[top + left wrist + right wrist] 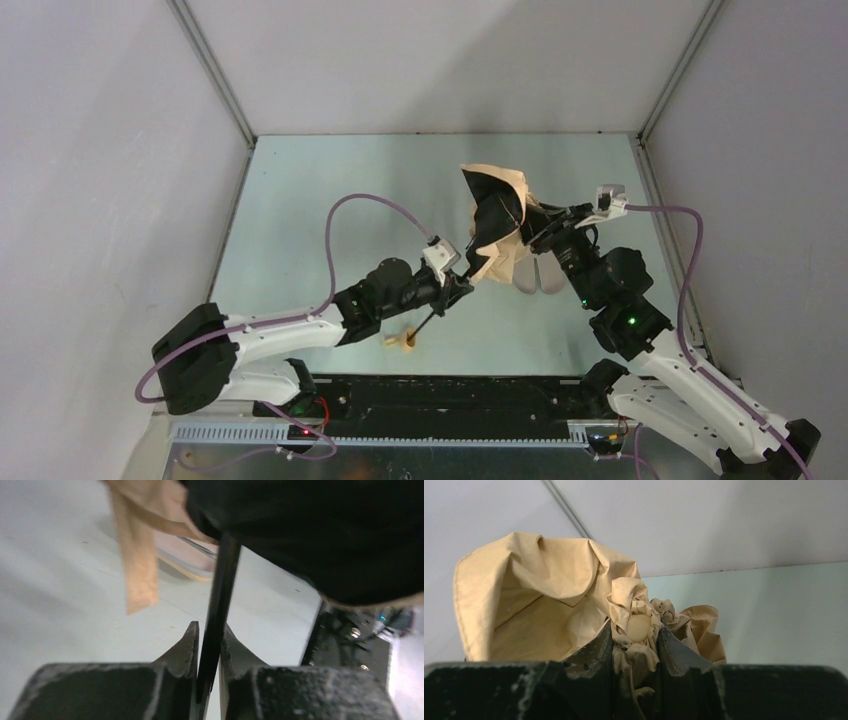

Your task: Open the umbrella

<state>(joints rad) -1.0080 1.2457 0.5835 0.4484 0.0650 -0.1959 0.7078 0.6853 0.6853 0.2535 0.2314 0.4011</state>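
The umbrella (498, 222) is held above the table, its tan canopy partly spread and showing its black underside. Its thin black shaft (430, 318) slants down to the beige handle (404, 341) near the table's front. My left gripper (453, 287) is shut on the shaft just below the canopy. In the left wrist view the shaft (220, 595) runs between my left gripper (210, 634), with the closing strap (140, 565) hanging at the left. My right gripper (541, 233) is shut on the canopy's top. In the right wrist view it (636, 636) pinches bunched tan fabric (539, 600) round the beige tip cap (639, 627).
A small pale flat fabric sleeve (540, 274) lies on the table under the canopy, just in front of the right arm. Grey enclosure walls stand on the left, back and right. A black rail (450, 395) runs along the table's near edge.
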